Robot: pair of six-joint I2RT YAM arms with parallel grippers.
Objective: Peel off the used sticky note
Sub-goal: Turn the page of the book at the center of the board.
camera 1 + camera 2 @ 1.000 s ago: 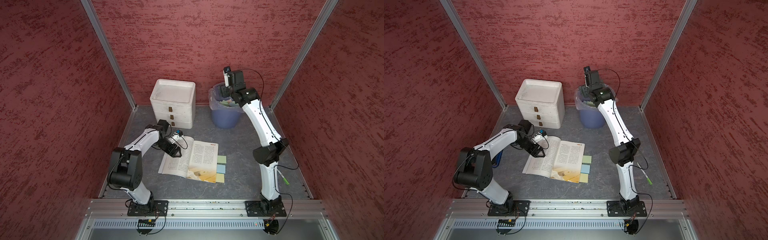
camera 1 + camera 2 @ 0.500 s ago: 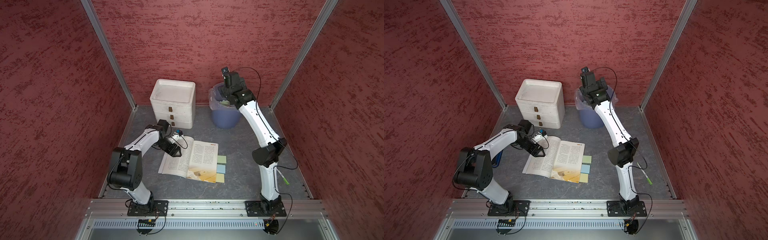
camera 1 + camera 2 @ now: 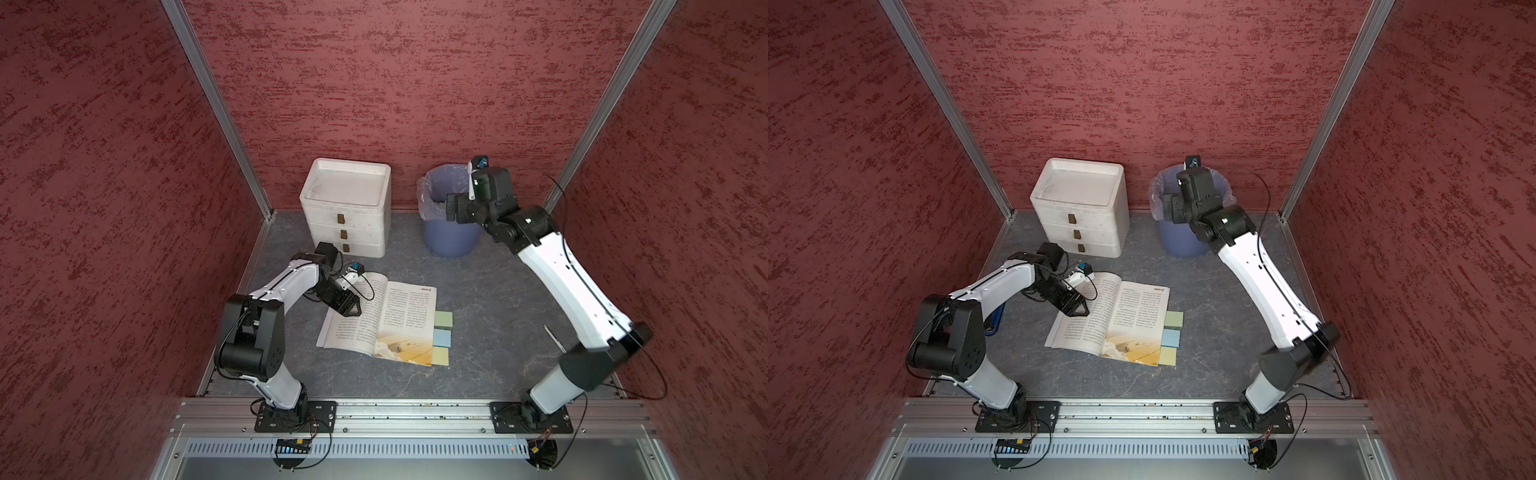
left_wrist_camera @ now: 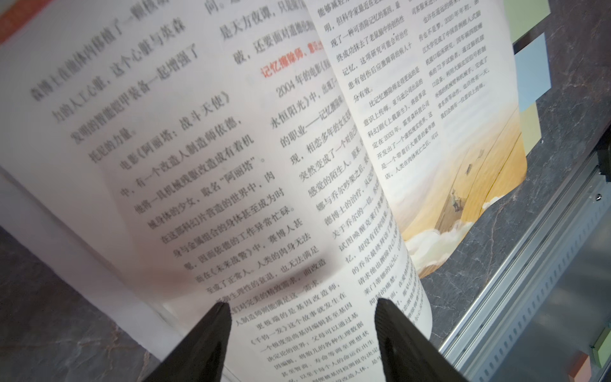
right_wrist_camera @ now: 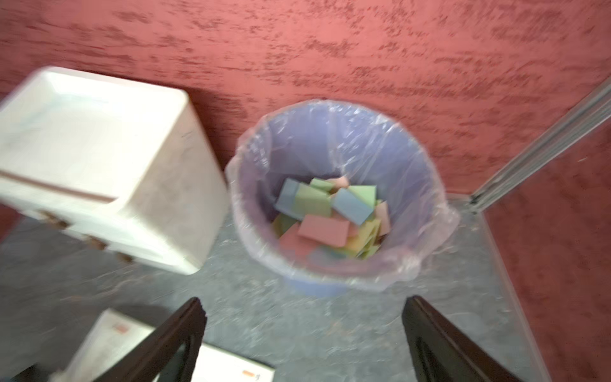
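An open book (image 3: 386, 320) (image 3: 1117, 320) lies in the middle of the table. Three sticky notes poke out from its right page edge: green (image 3: 444, 319), blue (image 3: 442, 337) and yellow-green (image 3: 441, 356). The blue sticky note (image 4: 532, 69) also shows in the left wrist view. My left gripper (image 3: 352, 311) (image 4: 302, 304) is open, its tips just above the left page, nothing pinched between them. My right gripper (image 3: 451, 210) (image 5: 304, 304) hangs open and empty in the air, in front of the bin and far from the book.
A blue bin (image 3: 449, 241) (image 5: 314, 139) with a clear liner holds several discarded notes (image 5: 327, 218) at the back. A white drawer unit (image 3: 347, 208) (image 5: 99, 158) stands left of it. A thin stick (image 3: 555, 338) lies right of the book.
My right gripper has pulled back from over the bin toward the front and right, still open. My left gripper stays above the left page with its jaws slightly narrower.
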